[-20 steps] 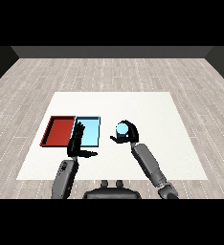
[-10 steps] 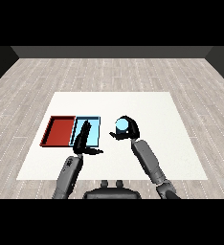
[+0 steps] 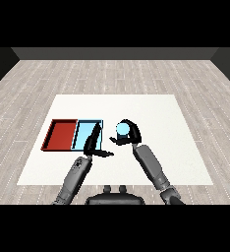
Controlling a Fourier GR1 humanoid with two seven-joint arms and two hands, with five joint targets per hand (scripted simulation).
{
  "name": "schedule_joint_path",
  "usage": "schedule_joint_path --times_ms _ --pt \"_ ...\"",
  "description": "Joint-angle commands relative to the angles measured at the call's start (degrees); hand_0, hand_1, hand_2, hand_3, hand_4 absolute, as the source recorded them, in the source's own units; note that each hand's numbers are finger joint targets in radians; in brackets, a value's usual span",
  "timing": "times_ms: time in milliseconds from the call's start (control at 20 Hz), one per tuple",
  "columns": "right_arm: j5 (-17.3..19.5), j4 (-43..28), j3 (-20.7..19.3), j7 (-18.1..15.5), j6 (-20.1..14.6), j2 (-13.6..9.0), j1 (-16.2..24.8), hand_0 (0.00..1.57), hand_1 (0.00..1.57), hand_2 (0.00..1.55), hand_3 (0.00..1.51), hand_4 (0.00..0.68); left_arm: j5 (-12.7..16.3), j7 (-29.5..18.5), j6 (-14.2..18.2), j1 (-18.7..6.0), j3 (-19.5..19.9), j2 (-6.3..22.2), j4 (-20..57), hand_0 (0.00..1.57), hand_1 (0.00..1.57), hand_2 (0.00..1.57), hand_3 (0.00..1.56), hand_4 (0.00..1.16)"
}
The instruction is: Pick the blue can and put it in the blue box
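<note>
Blue can (image 3: 122, 130) is sitting inside the right robot hand (image 3: 129, 134), whose fingers are curling round it above the table (image 3: 176, 128); no label is readable on it. Left of that hand, the left robot hand (image 3: 93, 143) is reaching with straight fingers over the light blue tray (image 3: 82, 132), with the red tray (image 3: 61, 134) lying to the left of it.

can (image 3: 122, 129) right of both trays (image 3: 76, 135)

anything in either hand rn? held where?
Right hand holds the blue can, fingers curled round its side. Left hand is open and holds nothing, over the blue tray.
</note>
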Motion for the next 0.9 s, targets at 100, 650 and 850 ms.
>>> schedule_joint_path --times_ms 100,650,850 --pt "1.05 1.17 -1.94 -2.10 3.64 0.14 0.46 1.42 1.42 1.45 1.41 0.658 2.78 -1.82 0.68 -1.78 -2.50 -0.01 5.45 0.00 0.00 0.00 0.00 0.00" --pt "-0.50 0.87 2.22 -4.46 2.52 0.14 0.58 1.40 1.40 1.45 1.41 0.682 10.53 -4.46 10.12 -11.77 -11.71 -0.01 18.37 0.00 0.00 0.00 0.00 0.00" --pt "-0.43 -7.57 0.89 4.64 3.57 -1.54 0.58 1.40 1.40 1.45 1.41 0.677 8.18 -2.28 4.72 -10.94 -6.06 -0.01 16.78 0.00 0.00 0.00 0.00 0.00"
